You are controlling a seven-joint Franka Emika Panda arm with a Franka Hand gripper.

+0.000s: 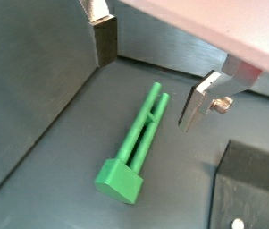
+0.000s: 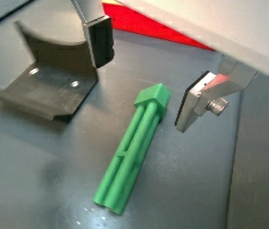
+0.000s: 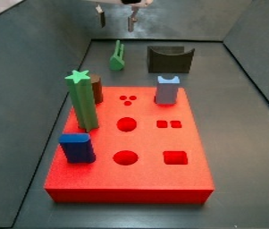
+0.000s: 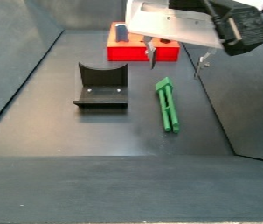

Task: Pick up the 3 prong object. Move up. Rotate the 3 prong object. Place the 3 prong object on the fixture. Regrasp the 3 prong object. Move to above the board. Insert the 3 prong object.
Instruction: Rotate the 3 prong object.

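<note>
Status: nothing done yet. Gripper (image 2: 143,72) hovers above the 3 prong object (image 2: 134,148), fingers spread apart and empty. The piece lies flat on the floor just beside the fixture (image 2: 44,80), untouched. Pick-up, rotation, fixture placement, regrasp and insertion into the board (image 3: 130,143) all remain.

green star post (image 3: 81,98) upright on slab | blue block (image 3: 78,148) beside it | grey-blue peg (image 3: 168,89) standing near rear edge
</note>
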